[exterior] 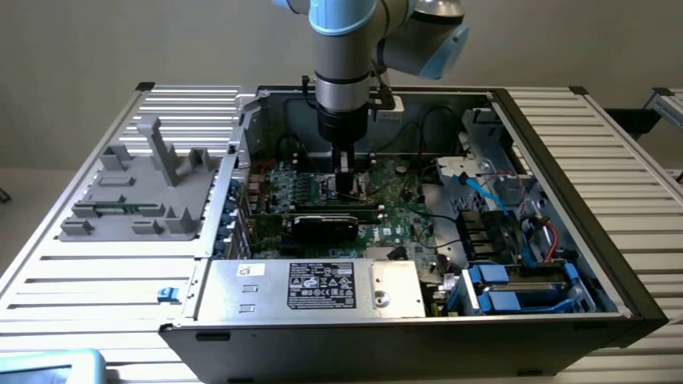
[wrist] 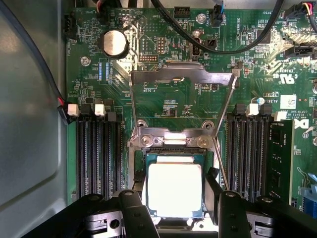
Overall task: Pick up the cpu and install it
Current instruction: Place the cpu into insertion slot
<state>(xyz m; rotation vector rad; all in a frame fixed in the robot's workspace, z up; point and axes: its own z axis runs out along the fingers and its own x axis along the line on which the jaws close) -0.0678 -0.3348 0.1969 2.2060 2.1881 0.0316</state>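
Observation:
The cpu [wrist: 174,191], a small square chip with a shiny silver top and thin green rim, sits between my gripper's two black fingers [wrist: 132,210]. My gripper [wrist: 176,198] is shut on the cpu, with one finger against each of two opposite sides. It hangs right over the dark socket frame [wrist: 173,141], whose metal load plate [wrist: 181,74] is swung up and open. In the exterior view my gripper [exterior: 349,182] reaches straight down into the open computer case [exterior: 597,240], low over the green motherboard [exterior: 401,216].
Black memory slots [wrist: 96,153] flank the socket on both sides. A coin battery [wrist: 115,43] and black cables [wrist: 223,47] lie beyond the load plate. The exterior view shows a black card [exterior: 336,224], the labelled silver box [exterior: 320,286], blue drive bays [exterior: 513,288] and a grey fixture [exterior: 139,192] outside the case.

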